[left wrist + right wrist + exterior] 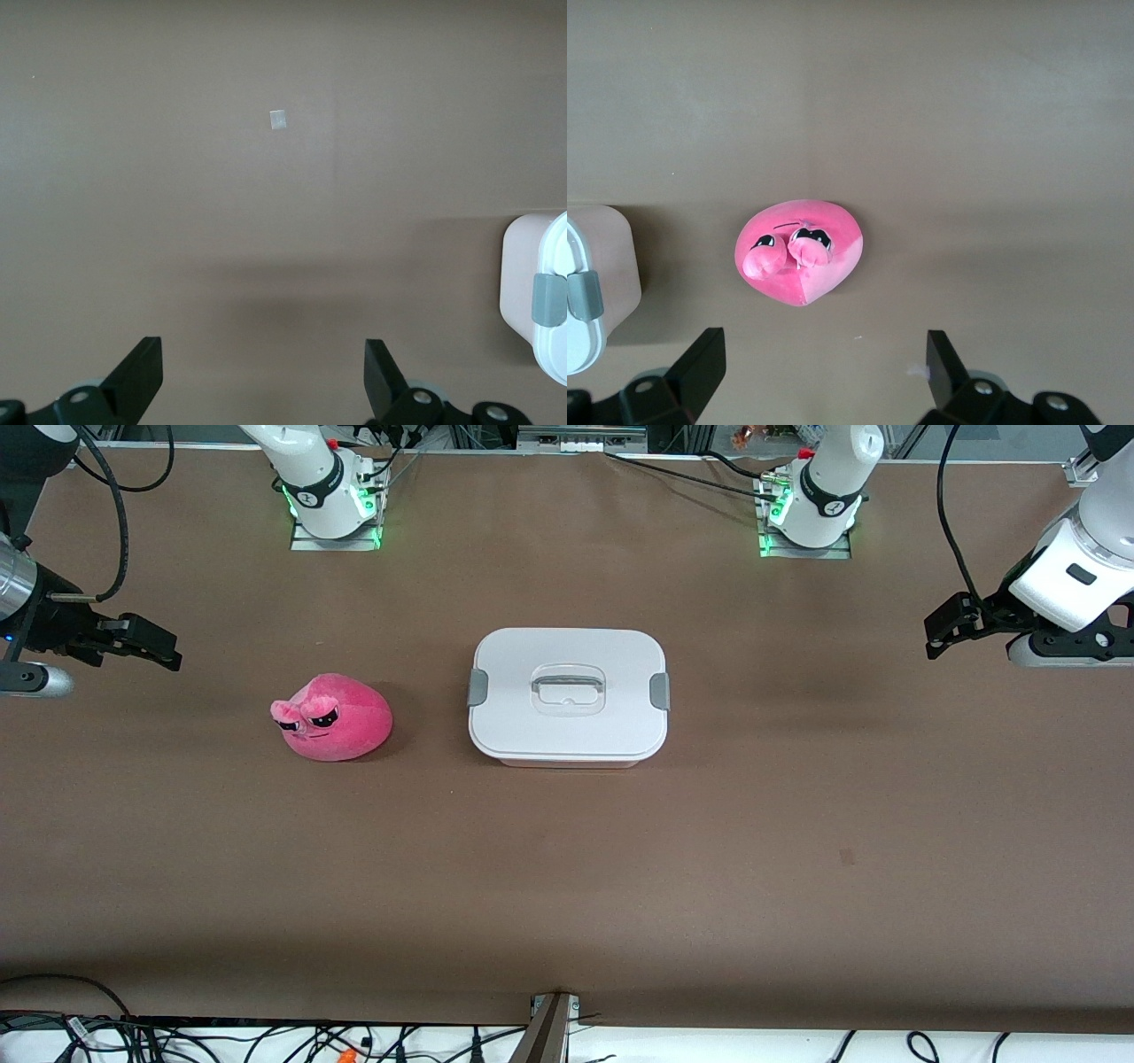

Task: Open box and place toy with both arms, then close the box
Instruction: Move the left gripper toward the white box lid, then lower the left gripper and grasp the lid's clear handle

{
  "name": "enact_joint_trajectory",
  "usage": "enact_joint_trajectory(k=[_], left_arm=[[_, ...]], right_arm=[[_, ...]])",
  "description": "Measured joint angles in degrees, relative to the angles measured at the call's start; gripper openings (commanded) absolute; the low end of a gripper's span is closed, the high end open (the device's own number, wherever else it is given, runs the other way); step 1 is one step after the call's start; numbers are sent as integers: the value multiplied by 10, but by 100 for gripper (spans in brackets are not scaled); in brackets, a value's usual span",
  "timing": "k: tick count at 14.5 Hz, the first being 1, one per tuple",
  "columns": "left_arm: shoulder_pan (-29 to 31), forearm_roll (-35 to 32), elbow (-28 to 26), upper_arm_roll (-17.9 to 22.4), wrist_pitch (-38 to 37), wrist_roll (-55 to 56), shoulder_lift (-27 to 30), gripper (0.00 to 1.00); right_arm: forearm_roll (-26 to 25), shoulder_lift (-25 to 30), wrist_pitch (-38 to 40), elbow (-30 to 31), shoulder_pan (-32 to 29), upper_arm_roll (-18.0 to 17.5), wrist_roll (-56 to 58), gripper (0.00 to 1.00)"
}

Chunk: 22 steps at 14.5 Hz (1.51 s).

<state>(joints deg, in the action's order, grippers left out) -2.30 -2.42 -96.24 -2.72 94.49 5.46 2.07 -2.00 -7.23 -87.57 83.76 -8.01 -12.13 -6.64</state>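
The box (568,696) sits closed at mid-desk (567,886), white lid (567,657) seated, a grey clip (477,687) at each end. The toy (333,717) lies just beside it toward the right arm's end, apart from it. The right pincer (158,648) hangs over bare desk at that end, fingers (700,367) spread wide, empty. The left pincer (946,631) hangs over the other end, equally wide, holding nothing. A small pale scrap (278,119), possibly tape, lies on the desk there.
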Motion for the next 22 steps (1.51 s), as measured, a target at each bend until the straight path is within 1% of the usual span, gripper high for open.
enact_joint_trajectory(k=[4,9,12,14,16,18,22], left_arm=[[0,0,0,0,0,-3,0,100],[0,0,0,-1,-2,-26,-3,100],[-5,0,0,-3,-34,-30,-4,100],[-24,1,0,-7,-52,-36,-4,100],[-42,1,0,-20,-58,-40,-4,100],[-48,1,0,-42,-60,-52,-5,100],[-50,3,-2,-84,-81,-145,-28,100]], right_arm=[[0,8,-17,17,0,-1,0,100],[0,9,-20,18,0,-1,0,100],[0,9,-20,18,0,-1,0,100],[0,9,-21,18,0,0,0,100],[0,9,-21,18,0,0,0,100],[0,9,-21,18,0,0,0,100],[0,9,-21,18,0,0,1,100]])
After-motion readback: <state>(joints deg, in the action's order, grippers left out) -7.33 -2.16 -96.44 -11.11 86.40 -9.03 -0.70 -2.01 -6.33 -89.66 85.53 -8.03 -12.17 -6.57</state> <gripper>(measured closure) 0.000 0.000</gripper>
